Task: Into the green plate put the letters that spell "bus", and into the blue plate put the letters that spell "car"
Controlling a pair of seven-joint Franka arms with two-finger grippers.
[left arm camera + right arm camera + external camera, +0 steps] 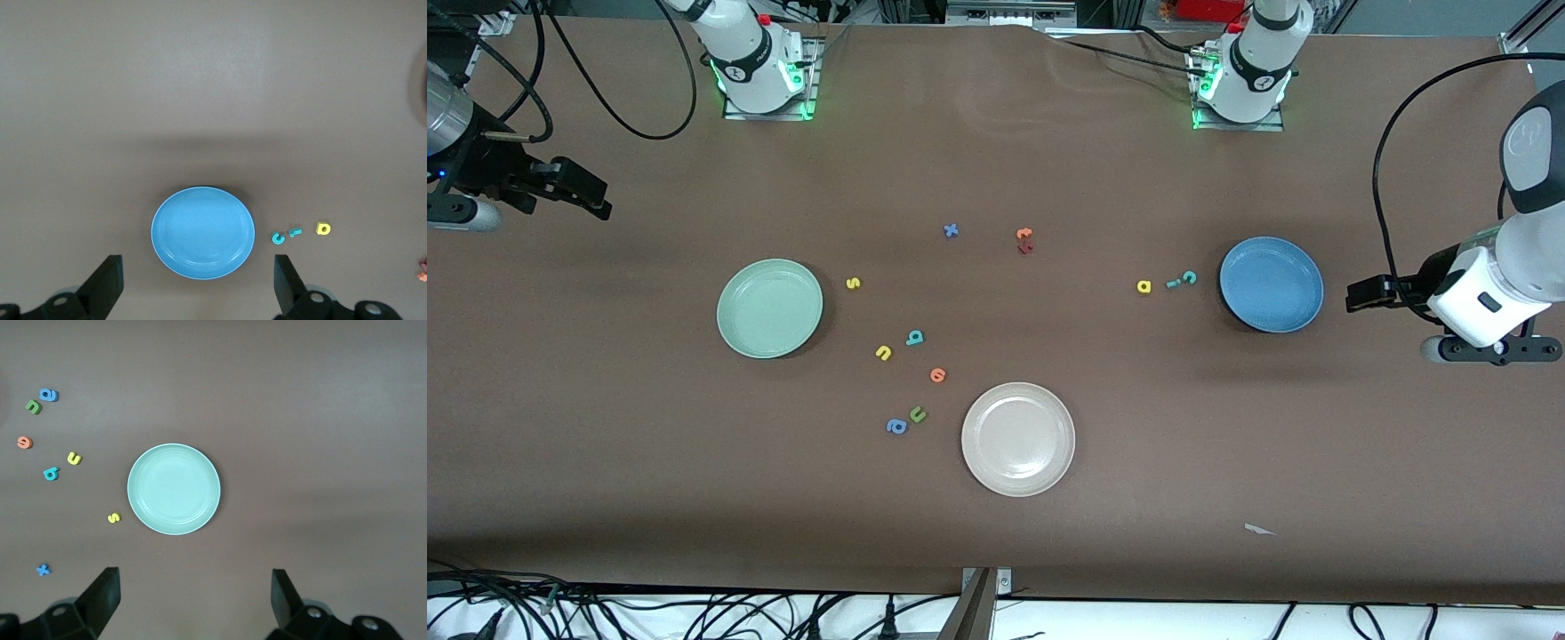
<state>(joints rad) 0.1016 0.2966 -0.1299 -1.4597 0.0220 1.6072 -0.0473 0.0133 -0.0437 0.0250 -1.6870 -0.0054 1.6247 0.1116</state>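
front: green plate [769, 308] empty, yellow s [853, 284] beside it; teal c [1188, 277], thin r [1173, 284], yellow a [1144, 286] just beside empty blue plate [1271, 284]. left gripper [1356, 294] and right gripper [596, 203] wait at table ends. left wrist: jaws wide open, holding nothing, blue plate between them. right wrist: same over green plate; teal b [51, 474], yellow u [74, 459] apart.

we see even, fairly bright overhead light on the brown table [996, 133], with soft dark shadows hugging the plates and a darker band along the edge nearest the front camera. green lamps glow at both arm bases. both wrist views look paler and washed, with a broad soft shadow band across the table; everything stays sharp.
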